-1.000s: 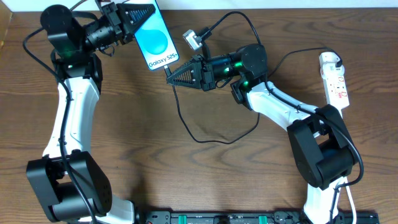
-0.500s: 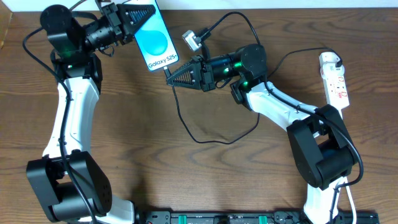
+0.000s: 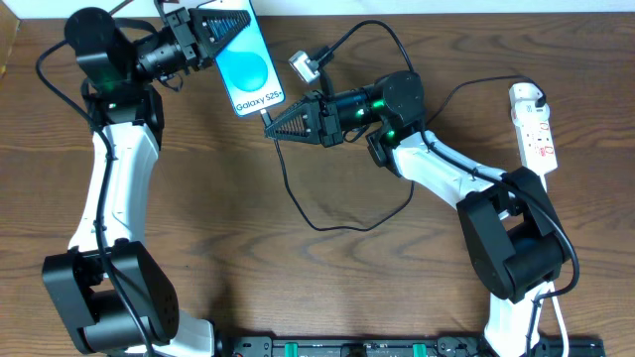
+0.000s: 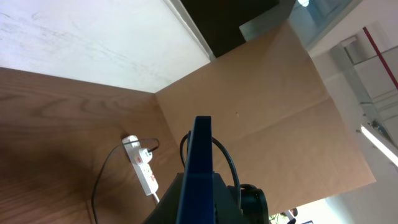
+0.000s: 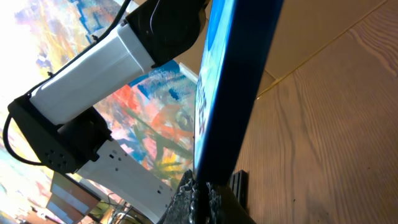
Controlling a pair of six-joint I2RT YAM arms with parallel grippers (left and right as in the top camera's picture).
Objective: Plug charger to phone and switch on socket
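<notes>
left gripper [image 3: 226, 28] clamped on phone [image 3: 248, 64], 11 o'clock in overhead. right gripper [image 3: 275, 124] pinched on charger [image 3: 317, 226] tip at phone's lower edge. socket [image 3: 534, 124] at 3 o'clock.

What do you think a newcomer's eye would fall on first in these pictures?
The bright blue phone stands out first, gripped by the left tool at the upper left. Just below its lower edge, the right tool is shut on the tip of the black charger, whose thin cable loops across the middle of the table. The white socket lies apart at the right edge.
</notes>
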